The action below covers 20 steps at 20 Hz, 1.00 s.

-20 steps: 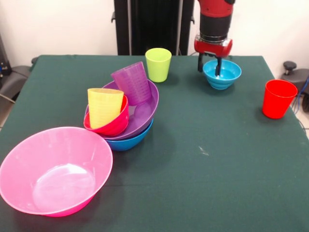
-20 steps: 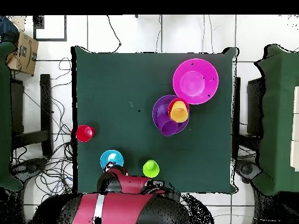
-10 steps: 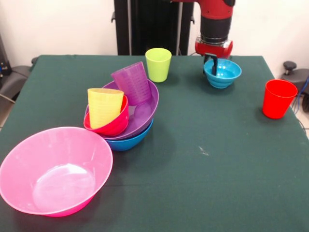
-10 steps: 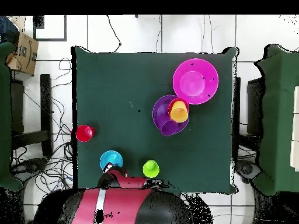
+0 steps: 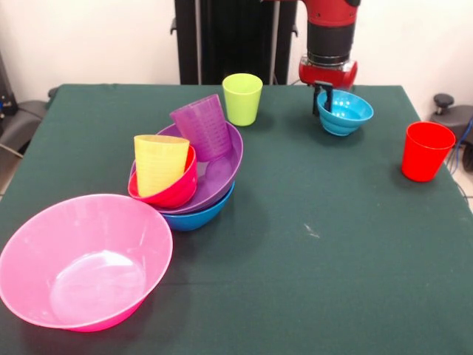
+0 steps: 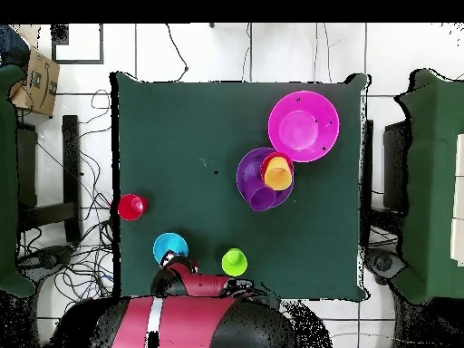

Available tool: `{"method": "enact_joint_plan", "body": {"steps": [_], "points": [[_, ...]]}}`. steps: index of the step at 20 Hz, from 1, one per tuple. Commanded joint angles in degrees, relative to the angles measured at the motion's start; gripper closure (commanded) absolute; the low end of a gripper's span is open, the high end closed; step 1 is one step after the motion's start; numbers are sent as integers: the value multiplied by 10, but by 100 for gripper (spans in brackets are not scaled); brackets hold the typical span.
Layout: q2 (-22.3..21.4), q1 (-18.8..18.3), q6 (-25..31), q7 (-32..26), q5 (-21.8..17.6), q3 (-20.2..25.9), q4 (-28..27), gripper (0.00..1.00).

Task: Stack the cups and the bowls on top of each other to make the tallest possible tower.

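My gripper is shut on the far-left rim of the light blue bowl, which rests tilted on the table at the back right; from overhead the bowl sits just above the arm. The tower stands left of centre: a medium blue bowl at the base, a purple bowl in it, and a small red bowl holding a tilted yellow cup. A purple cup leans in the purple bowl. The lime green cup and red cup stand apart.
A very large pink bowl sits at the near left corner of the green table. The red cup is close to the table's right edge. Chairs and cables surround the table in the overhead view.
The gripper's fingers closed on the light blue bowl's rim, and the bowl has tilted and shifted slightly right. Everything else stayed put.
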Motion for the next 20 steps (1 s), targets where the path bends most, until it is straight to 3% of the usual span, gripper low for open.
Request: {"method": "enact_joint_plan", "body": {"steps": [1, 7, 11, 14, 17, 20], "points": [[54, -6, -6, 69, -2, 17, -67, 100], [47, -13, 0, 66, -6, 14, -66, 100], [-23, -33, 19, 71, -16, 13, -21, 100], [-151, -34, 79, 80, 2, 4, 38, 100], [-260, -40, 164, 60, 13, -18, 58, 100], [-374, -57, 301, 20, 16, -38, 51, 100]]}}
